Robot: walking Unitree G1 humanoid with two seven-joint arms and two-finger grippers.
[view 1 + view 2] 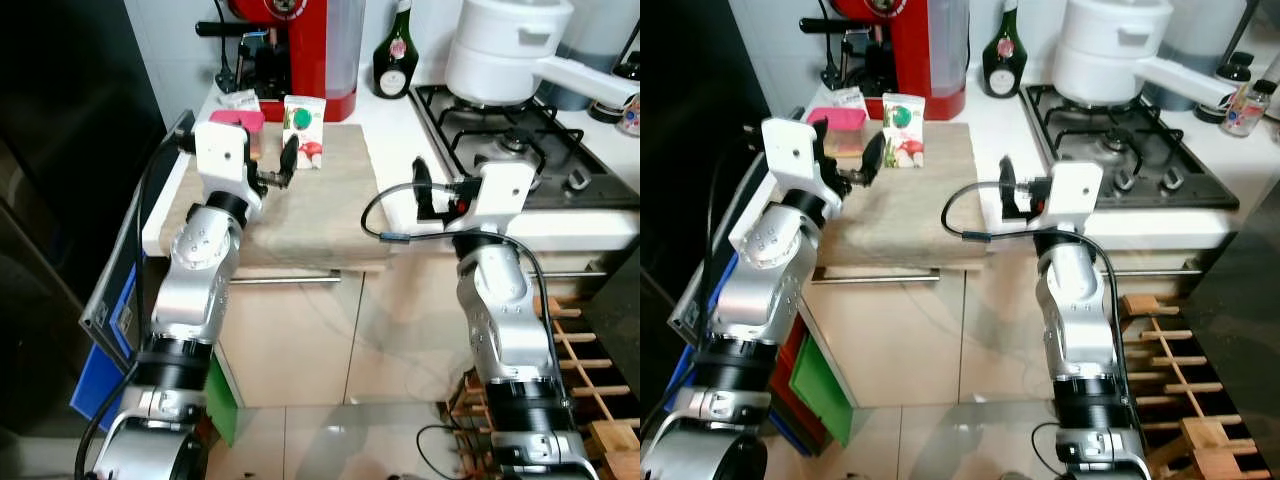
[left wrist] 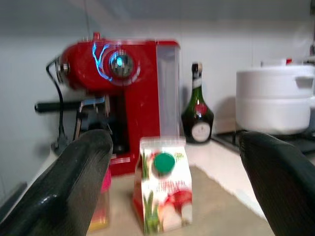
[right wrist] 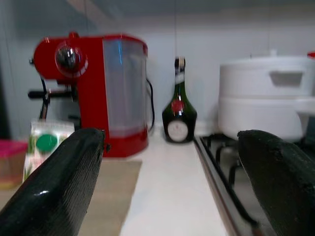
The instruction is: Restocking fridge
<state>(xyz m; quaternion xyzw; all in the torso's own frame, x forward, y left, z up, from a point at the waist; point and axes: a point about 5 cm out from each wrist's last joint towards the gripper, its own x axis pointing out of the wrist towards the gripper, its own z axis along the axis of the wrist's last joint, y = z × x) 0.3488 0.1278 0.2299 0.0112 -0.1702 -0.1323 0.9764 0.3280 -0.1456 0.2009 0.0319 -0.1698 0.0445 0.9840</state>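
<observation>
A small white carton (image 1: 303, 130) with a green cap stands upright at the back of a beige mat (image 1: 310, 215) on the counter. Beside it, on its left, sits a pink-lidded container (image 1: 237, 124). My left gripper (image 1: 272, 165) is open and hovers over the mat just in front of the carton. In the left wrist view the carton (image 2: 164, 189) stands between the two black fingers (image 2: 74, 182), a short way ahead of them. My right gripper (image 1: 432, 195) is open with nothing in it, held above the white counter right of the mat.
A red coffee machine (image 1: 290, 45) and a dark green bottle (image 1: 396, 55) stand against the back wall. A white pot (image 1: 505, 50) sits on the gas hob (image 1: 520, 140) at right. A dark appliance (image 1: 60, 200) rises at left. A wooden rack (image 1: 585, 370) stands on the floor at lower right.
</observation>
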